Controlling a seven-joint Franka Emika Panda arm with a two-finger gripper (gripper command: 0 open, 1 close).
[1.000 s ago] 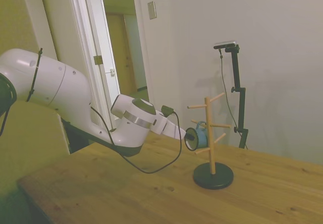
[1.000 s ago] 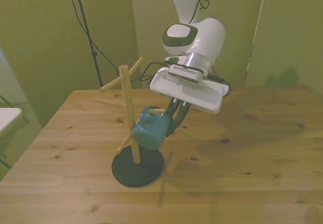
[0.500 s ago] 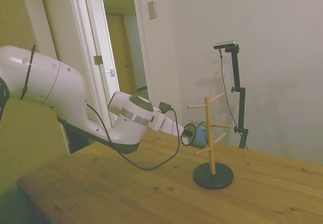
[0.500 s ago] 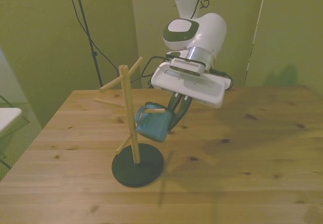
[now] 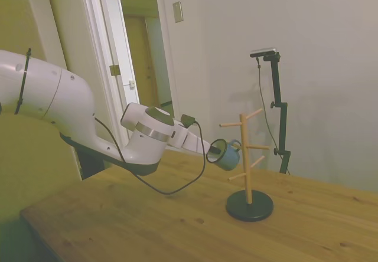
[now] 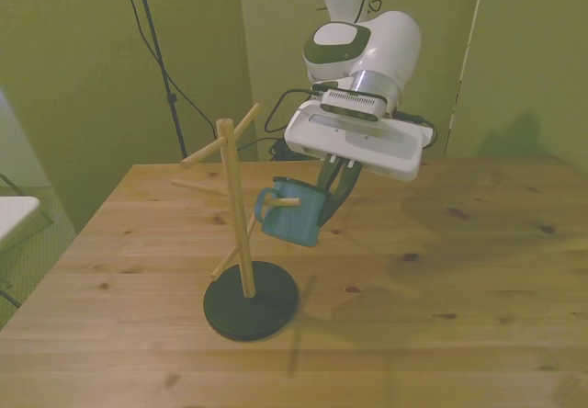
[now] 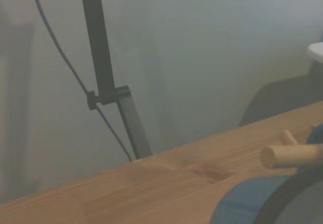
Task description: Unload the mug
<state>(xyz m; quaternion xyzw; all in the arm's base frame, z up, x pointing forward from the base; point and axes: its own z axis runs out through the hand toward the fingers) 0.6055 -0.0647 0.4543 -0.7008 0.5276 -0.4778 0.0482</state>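
The mug [image 6: 296, 213] is light blue-teal with a dark rim and hangs in the air beside the wooden peg rack [image 6: 236, 208]. My gripper [image 6: 329, 193] is shut on the mug's rim, on the side away from the rack. In the front view the mug's small loop handle [image 6: 264, 208] sits around one peg, partway along it. In the side view the mug [image 5: 225, 155] is held tilted just left of the rack's post [image 5: 244, 159], with the gripper [image 5: 213, 150] to its left. The wrist view shows a blurred peg tip [image 7: 289, 155] above the mug's rim [image 7: 251, 200].
The rack stands on a round black base [image 6: 250, 300] on the wooden table [image 6: 441, 279]. Its other pegs stick out above and below the mug. A black cable [image 5: 168, 186] loops under my wrist. A doorway [image 5: 144, 55] lies behind the arm.
The gripper has pulled back and up, away from the rack's post. The mug came with it, tilting more upright.
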